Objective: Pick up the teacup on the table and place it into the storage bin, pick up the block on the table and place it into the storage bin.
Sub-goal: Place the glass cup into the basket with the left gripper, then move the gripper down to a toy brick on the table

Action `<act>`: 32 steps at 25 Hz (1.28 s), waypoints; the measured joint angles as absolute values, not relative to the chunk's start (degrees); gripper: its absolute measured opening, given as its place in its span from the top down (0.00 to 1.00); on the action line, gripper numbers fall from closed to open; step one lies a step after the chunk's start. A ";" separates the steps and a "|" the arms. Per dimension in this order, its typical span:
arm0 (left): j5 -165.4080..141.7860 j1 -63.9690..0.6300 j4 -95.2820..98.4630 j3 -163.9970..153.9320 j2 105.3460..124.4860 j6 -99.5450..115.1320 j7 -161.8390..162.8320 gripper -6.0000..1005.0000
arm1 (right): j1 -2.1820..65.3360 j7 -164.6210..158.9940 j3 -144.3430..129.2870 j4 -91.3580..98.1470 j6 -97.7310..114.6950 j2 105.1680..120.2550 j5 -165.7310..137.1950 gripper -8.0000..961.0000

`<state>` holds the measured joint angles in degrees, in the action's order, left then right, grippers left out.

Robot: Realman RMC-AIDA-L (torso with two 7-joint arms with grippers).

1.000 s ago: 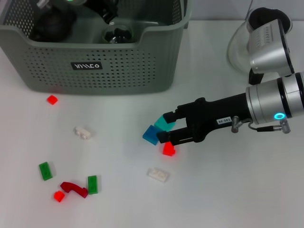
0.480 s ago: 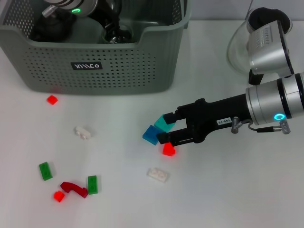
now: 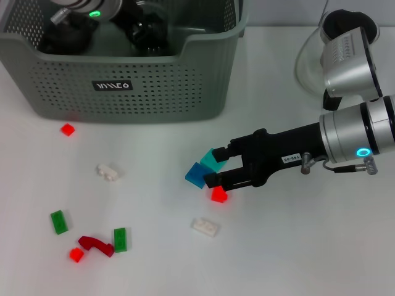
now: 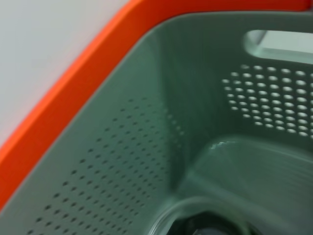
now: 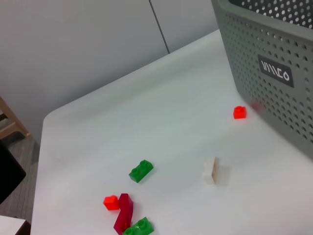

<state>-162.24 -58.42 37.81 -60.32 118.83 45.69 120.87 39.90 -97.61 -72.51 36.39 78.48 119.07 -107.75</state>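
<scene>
The storage bin (image 3: 123,86) stands at the far left of the white table (image 3: 296,246): a grey-green plastic basket with rows of small round holes in its walls and a front rim that dips in the middle. A small black label (image 3: 112,85) on its front wall carries white marks that cannot be read as words; the right wrist view shows the same label (image 5: 273,71). A small white tag (image 3: 290,158) on the right arm bears tiny print, too small to read. The left gripper (image 3: 139,28) reaches down inside the bin, dark against its interior, a green light glowing on the arm above it; whether its fingers are open or closed cannot be told, and the teacup cannot be made out with certainty. The left wrist view shows the bin's perforated inner walls (image 4: 122,166) and an orange band outside the rim. The right gripper (image 3: 213,166) hovers high above the table's middle, its black fingers open and empty, a teal block (image 3: 212,161) on the table below them. A blue block (image 3: 195,174) sits just beside it, and a red block (image 3: 218,195) close by. Other small pieces — red, white, green, dark red — lie scattered to the left. A clear glass jug (image 3: 311,58) stands at the far right.
</scene>
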 joint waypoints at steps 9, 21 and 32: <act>-163.64 -55.06 46.45 -60.28 118.28 49.21 124.41 0.44 | 39.90 -97.60 -72.25 36.33 78.65 118.87 -107.75 0.28; -163.64 -50.48 74.70 -59.52 117.78 75.24 127.47 0.30 | 39.90 -97.57 -72.16 36.29 78.76 118.65 -107.75 0.28; -151.46 -49.85 92.17 -50.37 118.36 101.51 126.43 0.30 | 39.81 -96.78 -71.89 36.44 78.17 117.72 -107.75 0.28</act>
